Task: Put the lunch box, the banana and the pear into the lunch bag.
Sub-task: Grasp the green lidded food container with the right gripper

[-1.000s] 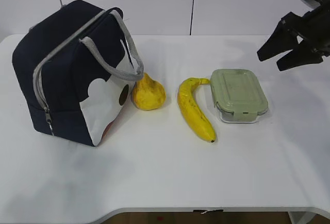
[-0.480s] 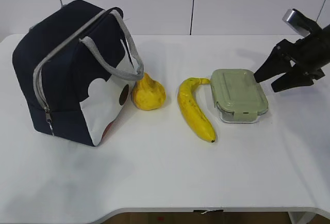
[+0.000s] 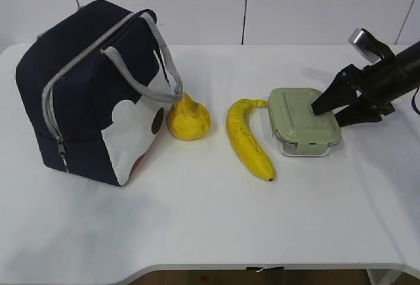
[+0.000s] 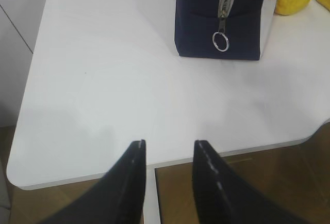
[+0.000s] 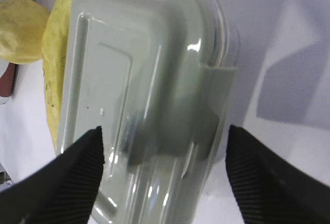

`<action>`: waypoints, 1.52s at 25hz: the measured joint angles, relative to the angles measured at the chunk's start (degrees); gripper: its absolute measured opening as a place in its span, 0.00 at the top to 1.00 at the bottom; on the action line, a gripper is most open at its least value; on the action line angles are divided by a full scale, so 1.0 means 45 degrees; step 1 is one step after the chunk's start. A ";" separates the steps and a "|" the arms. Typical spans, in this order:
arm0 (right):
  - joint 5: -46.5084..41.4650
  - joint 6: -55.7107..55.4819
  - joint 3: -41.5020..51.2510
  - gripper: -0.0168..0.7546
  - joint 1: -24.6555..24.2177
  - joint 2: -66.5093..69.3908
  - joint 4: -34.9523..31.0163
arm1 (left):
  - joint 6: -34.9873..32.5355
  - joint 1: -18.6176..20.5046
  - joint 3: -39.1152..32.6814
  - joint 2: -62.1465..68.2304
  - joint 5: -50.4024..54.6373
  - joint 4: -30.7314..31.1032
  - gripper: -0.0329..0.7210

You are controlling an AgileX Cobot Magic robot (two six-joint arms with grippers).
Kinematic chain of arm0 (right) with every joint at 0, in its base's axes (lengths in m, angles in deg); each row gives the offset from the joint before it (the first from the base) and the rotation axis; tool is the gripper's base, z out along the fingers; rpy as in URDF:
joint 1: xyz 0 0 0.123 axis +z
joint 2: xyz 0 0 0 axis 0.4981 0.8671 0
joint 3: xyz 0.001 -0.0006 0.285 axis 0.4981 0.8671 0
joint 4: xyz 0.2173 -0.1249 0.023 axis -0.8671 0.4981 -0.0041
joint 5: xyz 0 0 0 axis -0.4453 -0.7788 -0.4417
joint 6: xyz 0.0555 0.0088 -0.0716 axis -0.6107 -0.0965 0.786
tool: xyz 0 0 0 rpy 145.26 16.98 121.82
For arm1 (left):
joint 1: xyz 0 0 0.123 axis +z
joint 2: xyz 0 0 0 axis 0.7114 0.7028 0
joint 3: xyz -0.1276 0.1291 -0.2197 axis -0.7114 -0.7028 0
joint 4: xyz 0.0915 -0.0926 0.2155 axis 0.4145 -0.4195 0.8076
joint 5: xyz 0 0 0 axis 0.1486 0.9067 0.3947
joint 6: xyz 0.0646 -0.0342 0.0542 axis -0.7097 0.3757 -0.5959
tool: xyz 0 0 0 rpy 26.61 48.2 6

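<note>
- The lunch box [image 3: 304,121] lies flat on the white bench [image 3: 197,226], lid up, on the right side. It is not in the lunch bag [image 3: 92,88] yet.
- The right end effector [image 3: 327,111] sits at the box's right end with its two fingers spread wide. One finger is over the lid and the other is by the box's near right edge. It grips nothing yet. It looks lined up to close on the box, which seems to be the first thing to go in.
- The banana [image 3: 248,137] lies just left of the box. Its stem end is right next to the box's far corner.
- The pear [image 3: 188,119] sits left of the banana, right beside the bag's white panel.
- The bag stands upright on the left. Its grey zipper looks closed, so it likely has to be opened before anything goes in.
- The left end effector [image 4: 168,154] hangs over the bench's front left edge, well away from the bag. Its fingers are partly apart and hold nothing. It seems to be waiting.
- The right wrist view shows the lid's side clip between the two wide fingers, which the exterior view does not show well.
- The left wrist view shows the round ring on the zipper pull [image 4: 220,41], low on the bag's end. The exterior view does not show the left end effector at all.
</note>
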 joint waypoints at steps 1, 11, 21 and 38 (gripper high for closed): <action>0.0000 0.0031 0.0000 0.22 0.0000 0.0035 -0.0088 | 0.0000 0.0000 0.0000 0.0000 0.0000 0.0000 0.64; 0.0068 0.0459 -0.0021 0.22 -0.0325 0.0388 -0.0762 | 0.0000 0.0000 0.0000 0.0000 0.0000 0.0000 0.64; 0.0068 0.0585 -0.0021 0.25 -0.0469 0.0388 -0.1208 | 0.0000 0.0000 0.0000 0.0000 0.0000 0.0000 0.64; 0.0076 0.0585 -0.0021 0.25 -0.0469 0.0419 -0.1306 | 0.0000 0.0000 0.0000 0.0000 0.0000 0.0000 0.64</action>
